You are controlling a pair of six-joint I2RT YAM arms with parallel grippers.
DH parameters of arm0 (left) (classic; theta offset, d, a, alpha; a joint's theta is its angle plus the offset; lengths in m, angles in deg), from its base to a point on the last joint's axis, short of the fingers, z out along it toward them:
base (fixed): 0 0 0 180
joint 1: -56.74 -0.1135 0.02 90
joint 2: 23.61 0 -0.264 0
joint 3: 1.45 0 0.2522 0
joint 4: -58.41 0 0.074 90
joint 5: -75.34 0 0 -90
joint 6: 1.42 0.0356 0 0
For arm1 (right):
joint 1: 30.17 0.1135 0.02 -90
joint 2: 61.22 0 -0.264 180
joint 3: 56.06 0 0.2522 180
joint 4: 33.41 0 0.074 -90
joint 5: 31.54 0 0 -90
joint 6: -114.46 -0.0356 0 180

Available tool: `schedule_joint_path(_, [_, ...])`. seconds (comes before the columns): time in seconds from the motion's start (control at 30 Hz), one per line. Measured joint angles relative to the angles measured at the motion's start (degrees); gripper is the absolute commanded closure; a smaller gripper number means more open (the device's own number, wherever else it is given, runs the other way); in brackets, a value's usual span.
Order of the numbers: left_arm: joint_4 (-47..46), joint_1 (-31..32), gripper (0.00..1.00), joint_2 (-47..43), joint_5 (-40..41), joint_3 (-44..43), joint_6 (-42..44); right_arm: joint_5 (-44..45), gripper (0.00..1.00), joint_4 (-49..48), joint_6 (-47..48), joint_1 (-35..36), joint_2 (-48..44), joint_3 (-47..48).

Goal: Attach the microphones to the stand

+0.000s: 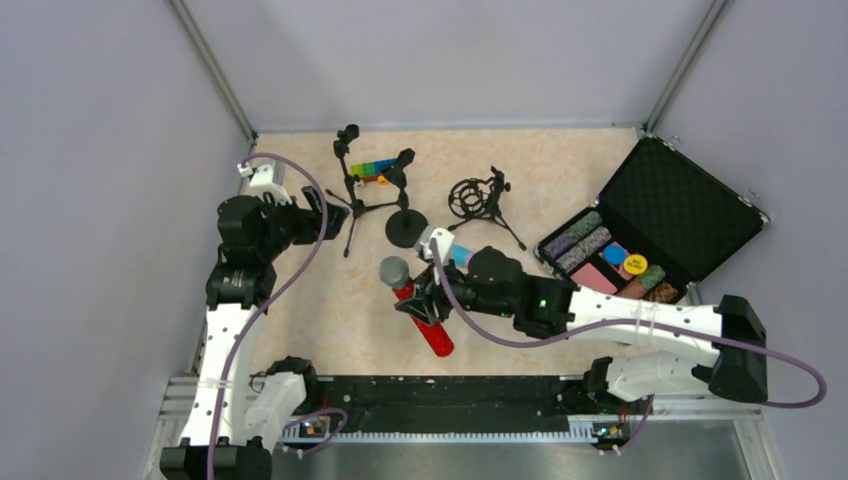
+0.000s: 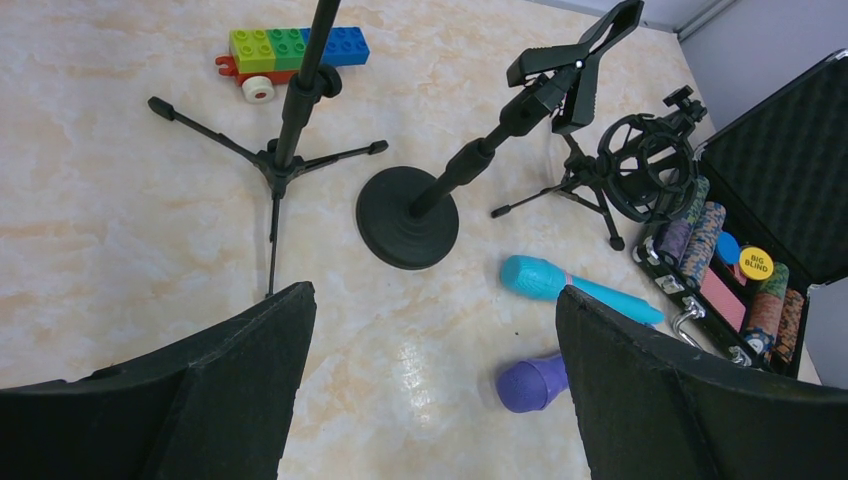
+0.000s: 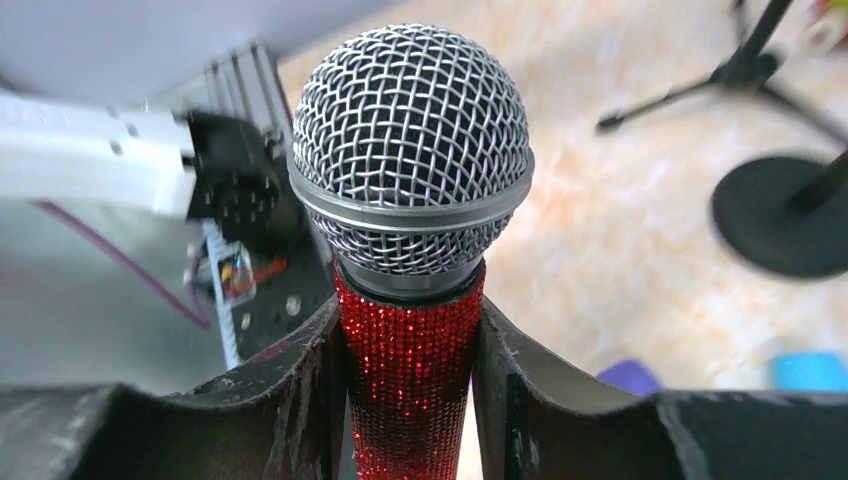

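The right gripper is clamped on the red microphone, one finger pressed against each side of the glittery handle just below the silver mesh head. From above, this microphone lies at a slant near the middle of the table, head towards the far left, tail towards the arm bases; whether the tail touches the table cannot be told. Just beyond the right wrist lie the blue microphone and the purple microphone, both flat on the table and near each other, the purple one partly hidden by a finger in the left wrist view. The left gripper hangs over the left side of the table with its jaws spread wide and nothing between them. Beyond it stand the tripod stand, the round-base stand with its clip at the top, and a small shock-mount stand to their right. Toy bricks lie behind the tripod. At far right an open case holds poker chips.
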Motion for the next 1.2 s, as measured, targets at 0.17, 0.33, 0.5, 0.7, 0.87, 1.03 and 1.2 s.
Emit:
schedule_joint_path(0.17, [0.0, 0.0, 0.07, 0.5, -0.7, 0.0, 0.0, 6.1, 1.00, -14.6, 4.2, 0.0, -5.6, -4.9])
schedule_joint_path(0.33, [0.0, 0.0, 0.07, 0.7, -0.8, 0.1, 0.0, 14.2, 1.00, -22.1, 8.5, 0.0, -8.0, -8.4])
schedule_joint_path(0.5, [0.0, 0.0, 0.07, 0.8, -1.0, 0.1, 0.0, 22.7, 1.00, -26.1, 12.2, 0.0, -9.4, -9.6])
schedule_joint_path(0.7, [0.0, 0.0, 0.07, 1.4, -1.3, 0.1, 0.0, 25.5, 1.00, -27.2, 14.4, -0.7, -9.9, -9.5])
schedule_joint_path(0.87, [0.0, 0.0, 0.07, 1.8, -1.7, 0.2, 0.0, 21.5, 1.00, -23.5, 14.1, -4.1, -8.3, -6.1])
schedule_joint_path(1.03, [0.0, 0.0, 0.08, 1.9, -1.9, 0.2, -0.1, 15.9, 1.00, -21.3, 12.6, -8.0, -7.3, -3.4])
schedule_joint_path(1.2, [0.0, 0.0, 0.08, 2.5, -2.1, 0.2, -0.1, 8.5, 1.00, -20.4, 8.0, -15.2, -6.8, -2.7])
